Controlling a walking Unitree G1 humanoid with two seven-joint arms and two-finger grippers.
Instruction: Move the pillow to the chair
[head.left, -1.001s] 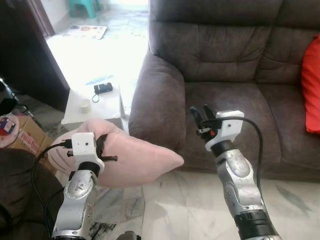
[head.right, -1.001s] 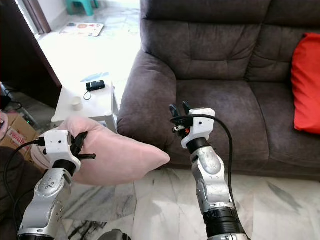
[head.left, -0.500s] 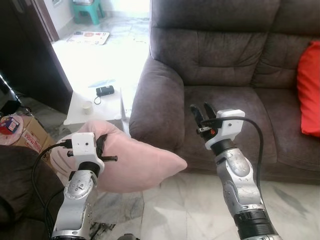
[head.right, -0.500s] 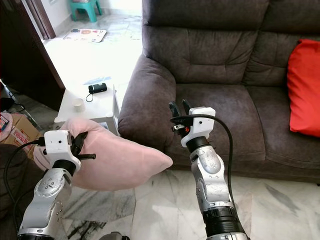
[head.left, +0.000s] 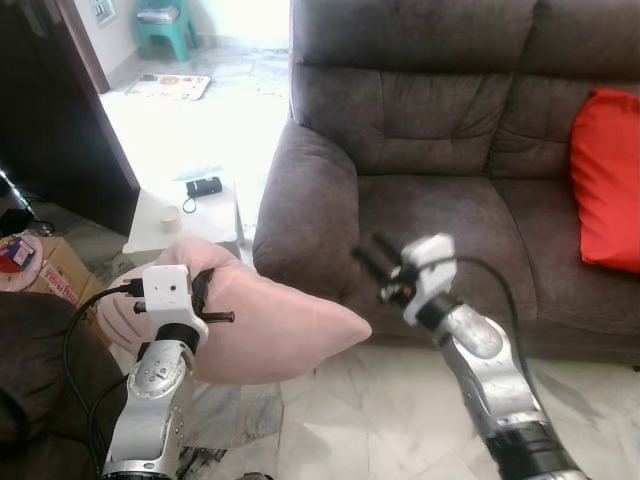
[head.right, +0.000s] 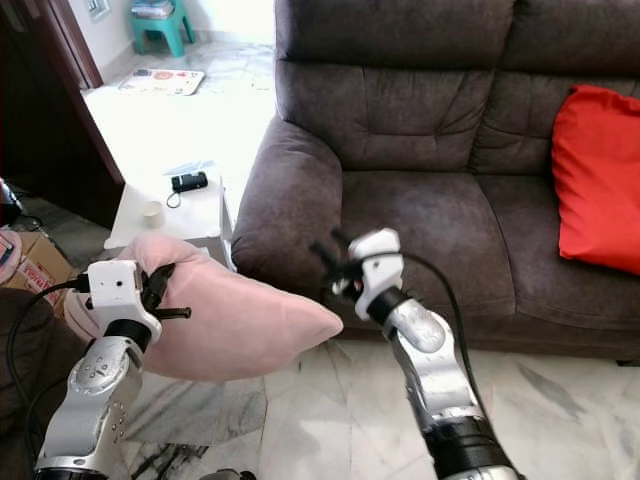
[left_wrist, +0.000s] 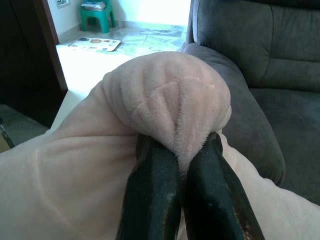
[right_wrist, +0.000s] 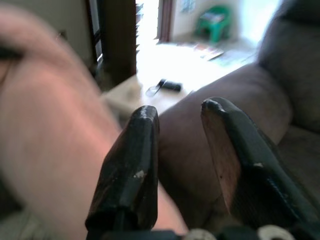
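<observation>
Between left gripper (left_wrist: 182, 172) jaws, pink pillow (head.left: 270, 325) fold pinched, right gripper (right_wrist: 180, 155) parted

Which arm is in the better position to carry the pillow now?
Left. The left gripper is shut on the pink pillow, pinching a fold. The right gripper is open, empty, apart from it.

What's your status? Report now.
Left claw shut on pink pillow. Right claw open, swinging toward it. Brown sofa ahead.

No legible text, labels or numbers anywhere; box print too blurred
</observation>
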